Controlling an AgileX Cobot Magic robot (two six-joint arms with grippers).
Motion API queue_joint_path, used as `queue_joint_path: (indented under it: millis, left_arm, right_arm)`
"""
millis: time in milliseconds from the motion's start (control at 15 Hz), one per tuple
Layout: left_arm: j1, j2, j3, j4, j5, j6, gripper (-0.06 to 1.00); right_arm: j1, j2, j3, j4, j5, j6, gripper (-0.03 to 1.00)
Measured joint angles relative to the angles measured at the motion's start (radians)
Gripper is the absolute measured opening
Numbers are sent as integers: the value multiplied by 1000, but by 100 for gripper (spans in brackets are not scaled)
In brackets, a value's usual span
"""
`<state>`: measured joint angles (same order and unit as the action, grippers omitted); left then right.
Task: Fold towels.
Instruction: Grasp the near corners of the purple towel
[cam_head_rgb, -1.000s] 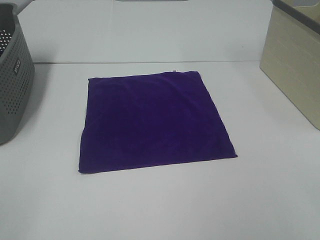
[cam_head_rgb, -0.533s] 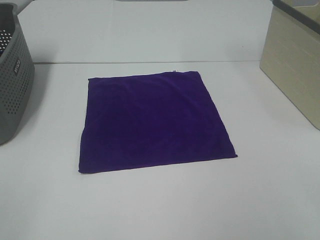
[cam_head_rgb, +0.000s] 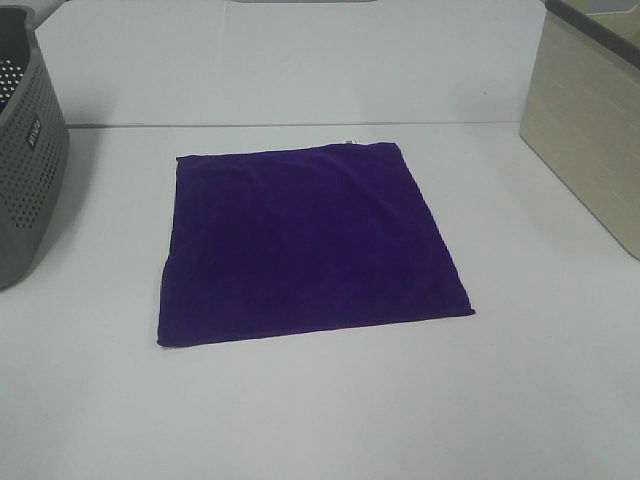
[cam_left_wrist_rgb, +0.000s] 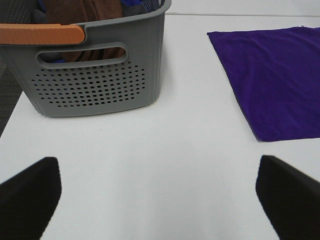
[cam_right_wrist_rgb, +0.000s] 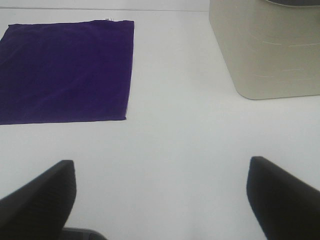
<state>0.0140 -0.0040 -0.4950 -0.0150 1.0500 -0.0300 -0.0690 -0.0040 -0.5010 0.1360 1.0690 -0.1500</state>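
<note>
Exterior high view: white table (cam_head_rgb: 320, 410) across the whole frame, three things on it.
Towel (cam_head_rgb: 310, 245): lies flat and unfolded at the centre of the frame; deep purple, roughly square, a single layer with faint ripples.
Towel edges: far edge toward the top of the frame, near edge toward the bottom, all four corners on the table.
Tag (cam_head_rgb: 349, 141): tiny and white, sits on the towel's far edge, right of its middle.
Basket (cam_head_rgb: 25, 170): grey and perforated, stands at the left edge of the frame, apart from the towel.
Basket contents: brown cloth (cam_left_wrist_rgb: 85, 10) in the left wrist view, beside an orange handle (cam_left_wrist_rgb: 42, 34).
Bin (cam_head_rgb: 590, 130): beige, stands at the upper right of the frame, well apart from the towel.
Left gripper (cam_left_wrist_rgb: 160, 197): over bare table, jaws spread wide, holds nothing; black fingertips (cam_left_wrist_rgb: 30, 195) clear of basket and towel.
Right gripper (cam_right_wrist_rgb: 160, 200): over bare table, jaws spread wide, holds nothing; towel ahead to one side, bin to the other.
</note>
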Motion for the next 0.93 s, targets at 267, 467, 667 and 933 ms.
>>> queue_joint_path:
  millis: [267, 467, 667, 933]
  left_arm:
    - [0, 0, 0, 0, 0, 0, 99]
    - [0, 0, 0, 0, 0, 0, 99]
    - [0, 0, 0, 0, 0, 0, 99]
    - [0, 0, 0, 0, 0, 0, 99]
  right_arm:
    - [0, 0, 0, 0, 0, -18, 96]
    - [0, 0, 0, 0, 0, -18, 96]
    - [0, 0, 0, 0, 0, -18, 96]
    - [0, 0, 0, 0, 0, -18, 96]
